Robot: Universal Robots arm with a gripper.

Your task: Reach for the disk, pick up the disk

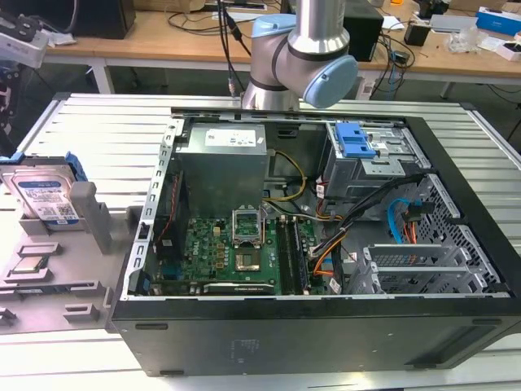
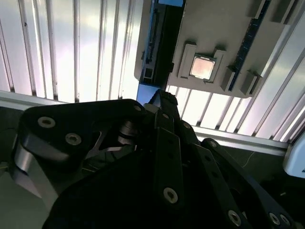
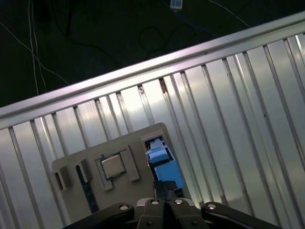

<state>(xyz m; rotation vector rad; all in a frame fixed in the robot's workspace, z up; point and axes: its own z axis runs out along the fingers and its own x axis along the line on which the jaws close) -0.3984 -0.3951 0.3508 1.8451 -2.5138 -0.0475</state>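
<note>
The disk (image 1: 42, 199) stands tilted on its edge in a grey holder (image 1: 81, 287) at the exterior view's left. Its labelled face shows, and a blue frame runs round its edges. The holder lies on the ribbed metal worktop (image 1: 106, 130), just beside the open computer case (image 1: 285, 334). A small square chip (image 1: 28, 265) sits in a pocket of the same holder, near the disk but apart from it. The arm (image 1: 301, 57) rises behind the case.

In the first wrist view the claw (image 3: 164, 186) hangs over the holder, its tip in line with the blue edge of the disk (image 3: 169, 169). Its fingers look pressed together with nothing between them, though the dark linkage makes this hard to judge. Whether the tip touches the disk I cannot tell.

In the second wrist view the disk (image 2: 164, 47) appears edge-on as a dark slab with a blue rim. The chip (image 2: 202, 67) lies beside it in the holder, and the claw (image 2: 161, 98) points toward the slab's near end.
</note>
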